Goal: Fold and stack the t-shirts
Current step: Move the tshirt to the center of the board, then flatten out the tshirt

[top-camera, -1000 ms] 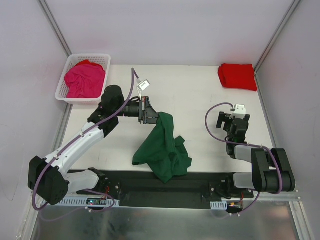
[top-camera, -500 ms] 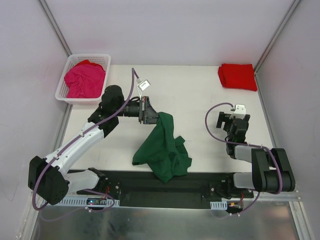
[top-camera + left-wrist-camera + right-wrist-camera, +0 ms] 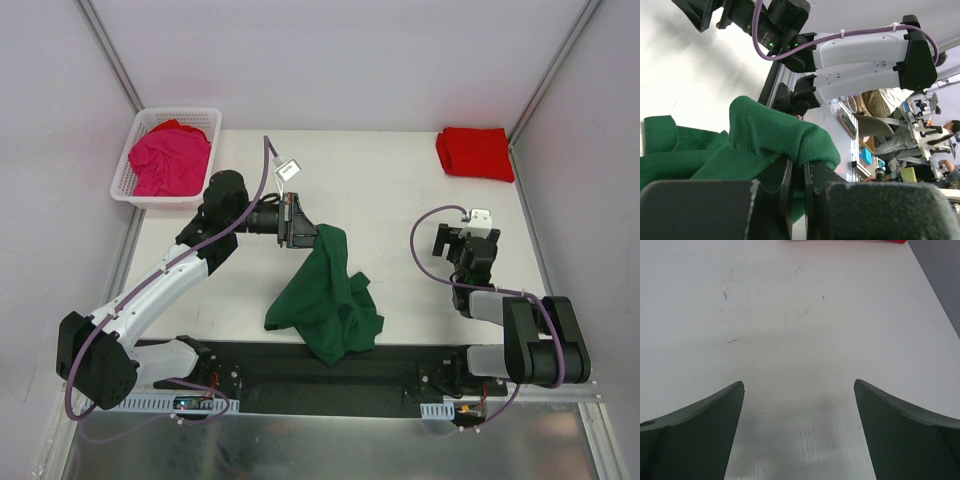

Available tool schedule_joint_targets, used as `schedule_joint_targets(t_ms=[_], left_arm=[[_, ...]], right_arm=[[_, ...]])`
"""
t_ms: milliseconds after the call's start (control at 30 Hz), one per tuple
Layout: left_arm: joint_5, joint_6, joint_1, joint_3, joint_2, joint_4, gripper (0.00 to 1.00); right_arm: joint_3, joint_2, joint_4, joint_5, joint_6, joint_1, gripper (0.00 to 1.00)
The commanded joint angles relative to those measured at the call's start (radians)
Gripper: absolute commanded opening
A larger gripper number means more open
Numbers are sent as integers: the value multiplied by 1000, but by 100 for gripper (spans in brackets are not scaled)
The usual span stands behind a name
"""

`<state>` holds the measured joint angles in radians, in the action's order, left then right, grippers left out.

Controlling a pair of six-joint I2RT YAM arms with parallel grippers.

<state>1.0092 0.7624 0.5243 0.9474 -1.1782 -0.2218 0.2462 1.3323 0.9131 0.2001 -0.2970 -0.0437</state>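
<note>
My left gripper (image 3: 312, 234) is shut on a fold of the dark green t-shirt (image 3: 325, 300) and holds it lifted; the rest of the shirt hangs down and bunches on the table near the front edge. In the left wrist view the green cloth (image 3: 775, 135) is pinched between the jaws of that gripper (image 3: 798, 172). The bright red t-shirt (image 3: 476, 152) lies folded at the far right corner; its edge shows in the right wrist view (image 3: 850, 241). The magenta pink t-shirt (image 3: 168, 160) lies crumpled in the basket. My right gripper (image 3: 466, 232) is open and empty over bare table (image 3: 799, 390).
The white lattice basket (image 3: 136, 132) stands at the far left corner. Grey walls with metal posts close the table on three sides. A black rail (image 3: 330, 375) with the arm bases runs along the near edge.
</note>
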Motion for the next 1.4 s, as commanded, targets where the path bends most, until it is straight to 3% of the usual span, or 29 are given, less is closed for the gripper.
schedule_joint_targets(t_ms=[0,67,100,200,233,267,500,833,1367], left_arm=[[-11,-41,9,34,6,-24,2],[-17,-48,8,34,9,-14,8],[-18,-52,9,34,11,-11,19],[-32,-64,8,34,12,2,69],[-37,-70,8,36,15,12,93],[-44,-96,9,42,17,42,99],[-136,-270,9,114,6,267,99],[-398,-494,8,172,-6,545,99],[-538,-529,9,-16,130,595,99]], right_arm=[[-4,-5,53,-8,-4,-4,96],[-4,-5,53,-7,-4,-4,96],[-4,-4,53,-7,-4,-4,96],[-4,-4,53,-8,-4,-4,96],[-4,-4,53,-7,-4,-4,96],[-4,-5,52,-7,-5,-4,96],[-4,-4,53,-8,-4,-4,96],[-4,-4,53,-8,-5,-2,96],[-2,-4,53,-7,-5,-4,96]])
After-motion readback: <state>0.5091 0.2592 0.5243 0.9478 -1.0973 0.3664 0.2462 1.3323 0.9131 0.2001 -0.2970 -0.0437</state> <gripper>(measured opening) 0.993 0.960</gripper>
